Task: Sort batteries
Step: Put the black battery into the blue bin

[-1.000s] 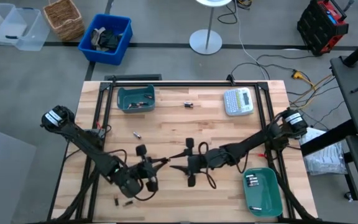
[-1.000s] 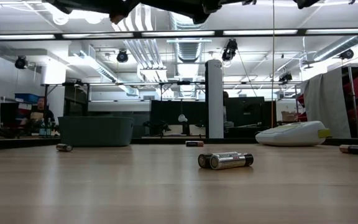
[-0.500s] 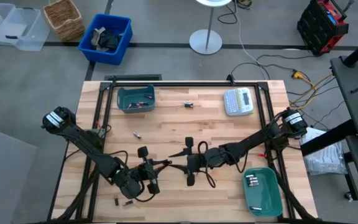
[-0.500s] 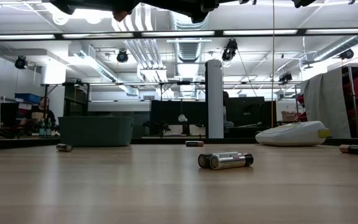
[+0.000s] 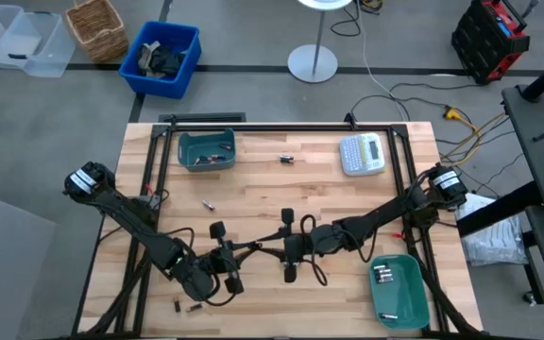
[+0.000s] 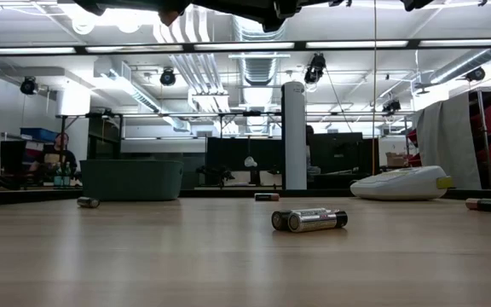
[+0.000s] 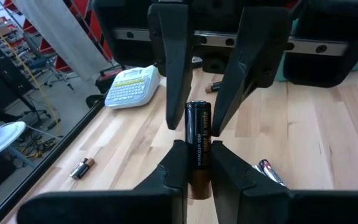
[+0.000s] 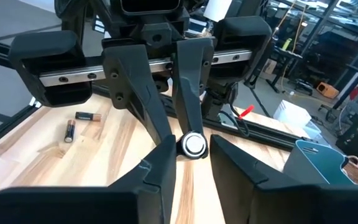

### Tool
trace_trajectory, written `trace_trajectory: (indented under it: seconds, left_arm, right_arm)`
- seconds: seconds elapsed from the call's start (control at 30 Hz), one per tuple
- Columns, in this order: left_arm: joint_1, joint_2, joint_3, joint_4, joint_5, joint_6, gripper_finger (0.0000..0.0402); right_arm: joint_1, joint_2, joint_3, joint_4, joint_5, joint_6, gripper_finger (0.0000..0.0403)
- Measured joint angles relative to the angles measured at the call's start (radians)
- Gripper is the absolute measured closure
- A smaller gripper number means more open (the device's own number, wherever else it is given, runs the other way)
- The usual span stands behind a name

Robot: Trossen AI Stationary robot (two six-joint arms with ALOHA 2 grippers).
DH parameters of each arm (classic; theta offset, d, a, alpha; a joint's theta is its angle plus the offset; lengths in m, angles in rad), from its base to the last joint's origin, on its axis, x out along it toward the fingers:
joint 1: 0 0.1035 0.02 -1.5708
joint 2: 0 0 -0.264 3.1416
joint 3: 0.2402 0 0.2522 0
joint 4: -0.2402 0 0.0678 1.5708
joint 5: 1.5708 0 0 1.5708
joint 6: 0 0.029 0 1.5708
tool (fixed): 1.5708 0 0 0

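My left gripper is shut on a dark battery with a coppery end, held above the middle of the table. My right gripper faces it, open, one finger on either side of the battery's free end; I cannot tell whether it touches. Loose batteries lie on the wood. A far-left teal tray holds dark cells. A near-right teal tray holds silvery ones. My left gripper pinches the dark battery between its two fingers at the coppery end. The fingers run along the battery, coming level from the table's left. The battery is lifted clear and sticks out past the fingertips toward my right gripper.
A grey-white label maker sits at the far right of the table. In the low view two batteries lie side by side mid-table, with others farther back. Metal rails run along the table's left and right sides.
The two grippers are still close together over the middle of the table. My right gripper has closed a little, and its fingers now stand around the free end of the held battery.
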Motion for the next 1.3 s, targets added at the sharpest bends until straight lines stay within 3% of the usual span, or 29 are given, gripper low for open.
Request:
trace_trajectory:
  seconds: [0.47,0.73,0.97,1.3]
  left_arm:
    - [0.0,0.0,0.0,-0.004,-0.001,0.003,0.0372]
    - [-0.001,-0.003,0.0,-0.092,-0.054,-0.047,0.0297]
    - [0.0,-0.042,0.0,-0.273,-0.062,-0.125,0.0264]
    - [0.002,-0.109,0.0,-0.829,-0.063,-0.518,0.0263]
  right_arm:
    - [0.0,0.0,0.0,-0.008,-0.007,-0.011,0.0353]
    - [-0.021,-0.001,0.033,-0.091,0.002,0.003,0.0355]
    - [-0.036,-0.025,0.071,-0.203,0.002,0.025,0.0358]
    - [-0.191,-0.029,0.188,-0.422,-0.011,0.066,0.0359]
